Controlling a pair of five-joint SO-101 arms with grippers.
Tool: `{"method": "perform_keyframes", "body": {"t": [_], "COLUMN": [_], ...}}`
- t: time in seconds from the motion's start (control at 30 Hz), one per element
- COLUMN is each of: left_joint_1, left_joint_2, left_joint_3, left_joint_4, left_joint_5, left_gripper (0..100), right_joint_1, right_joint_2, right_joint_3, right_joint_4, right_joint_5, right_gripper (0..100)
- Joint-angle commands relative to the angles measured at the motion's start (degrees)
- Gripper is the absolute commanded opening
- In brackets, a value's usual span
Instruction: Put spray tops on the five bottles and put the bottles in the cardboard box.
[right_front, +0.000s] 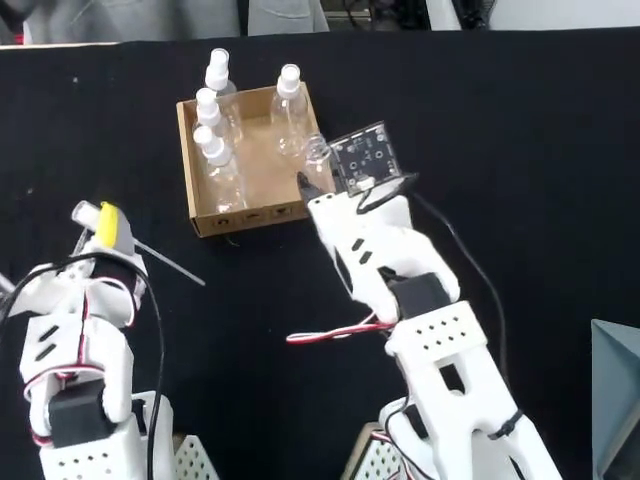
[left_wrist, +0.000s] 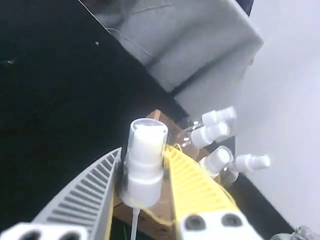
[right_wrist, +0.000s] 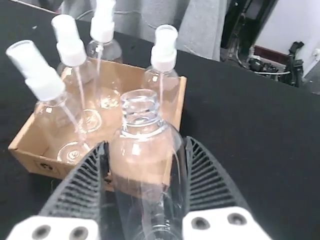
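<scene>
uncapped bottle (right_wrist: 145, 165) in right gripper (right_wrist: 146, 145); cardboard box (right_wrist: 35, 159) holds four topped bottles (right_wrist: 162, 80).

Black table (right_front: 520, 120), matte top. Grey fabric (left_wrist: 190, 45) draped behind far edge, white wall (left_wrist: 292, 75) beyond, tangled cables (right_wrist: 265, 62) at its base.

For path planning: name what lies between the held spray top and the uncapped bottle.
In the high view, the cardboard box with capped bottles sits between spray top and uncapped bottle.
</scene>
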Motion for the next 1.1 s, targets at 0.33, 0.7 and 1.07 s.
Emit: {"method": "perform_keyframes", "body": {"t": [0.33,0.7,1.07], "left_joint_1": [-5.85,-6.55,-6.55], "left_joint_2": [-8.35,-8.35,-8.35], "left_joint_3": [9.89,10.24,9.89], "left_joint_4": [-13.45,-13.36,-13.01], "left_joint_5": [10.20,13.80,13.80], "left_gripper": [3,3,3], "right_joint_1": [-2.81,-2.99,-6.95], "right_joint_2": [-2.24,-2.68,-2.68], "right_joint_3": [-0.22,-0.13,2.07], "right_joint_4": [-1.85,-1.67,-1.85], "right_joint_5": [-0.09,2.46,5.54], "right_gripper": [3.2,3.2,3.2]}}
